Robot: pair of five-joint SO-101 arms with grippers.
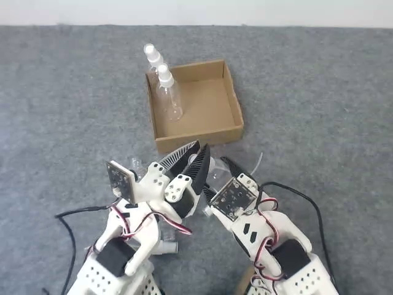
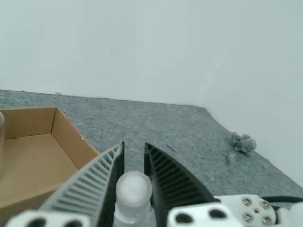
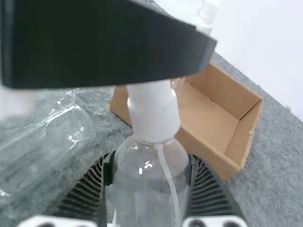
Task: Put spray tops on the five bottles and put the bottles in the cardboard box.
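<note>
My left jaws are closed narrow on a white spray top (image 2: 134, 189), one ribbed face on either side of it. My right jaws are closed on the body of a clear bottle (image 3: 142, 189) and hold it upright, a finger against each flank.

Finding: the spray top sits on the neck of this held bottle, and its thin tube hangs down inside the clear body. Whether the top is fully seated, I cannot tell.

In the high view both sets of jaws meet just in front of the near wall of the cardboard box (image 1: 236, 104), with the held bottle between them above the grey worktop (image 1: 319, 92).

The box stands open. Inside it, near its left wall, stands a capped bottle (image 1: 172, 101), upright. A second capped bottle (image 1: 151, 56) stands at the far left corner of the box; I cannot tell whether its base is inside or just beyond the wall.

An uncapped bottle (image 3: 42, 137) lies on its side on the worktop beside the held one, near the box but apart from it. Another clear bottle (image 1: 166, 246) lies partly under my left arm.

A pale wall (image 2: 142, 47) stands behind the worktop.
</note>
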